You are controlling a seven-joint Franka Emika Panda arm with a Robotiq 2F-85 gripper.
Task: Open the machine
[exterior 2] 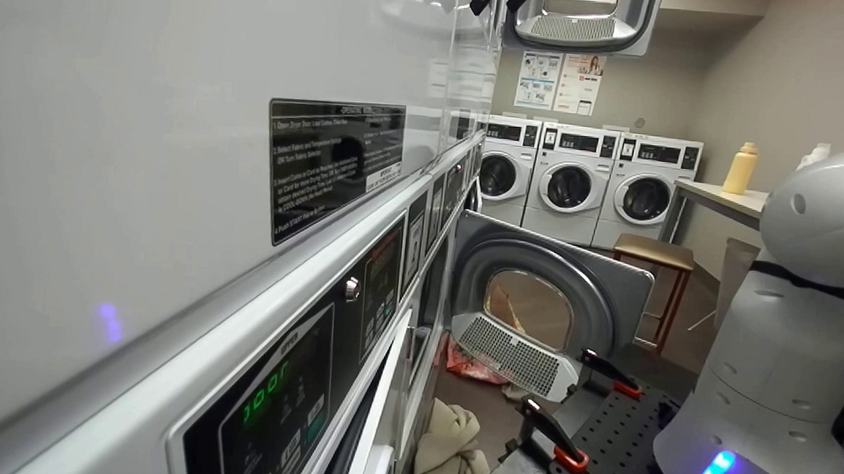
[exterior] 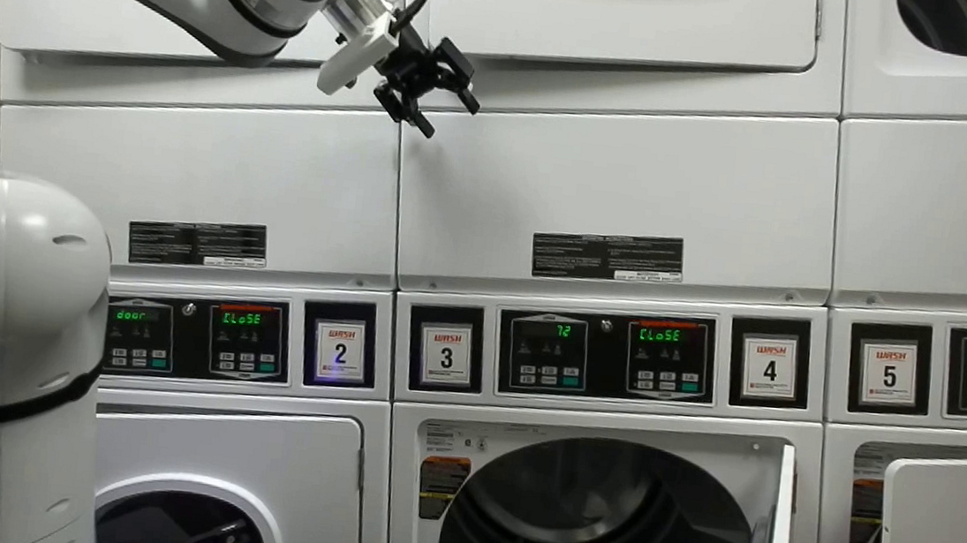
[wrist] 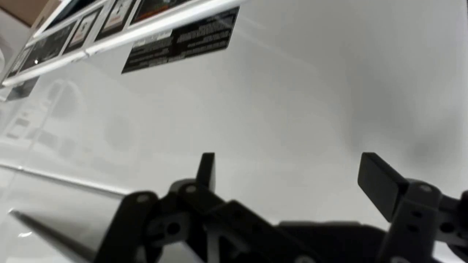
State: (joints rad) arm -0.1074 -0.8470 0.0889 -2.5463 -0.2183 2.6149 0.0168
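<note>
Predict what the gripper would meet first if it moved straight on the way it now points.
Most likely the white panel that carries a dark label; in the wrist view, its bare surface lies beyond the open gripper. How wide the gap is, the pictures do not settle.

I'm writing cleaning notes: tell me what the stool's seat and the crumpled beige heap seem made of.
Seat: smooth tan vinyl or leather, judging by its soft sheen; which, I can't tell. Heap: probably matte fabric, given its loose folds.
</note>
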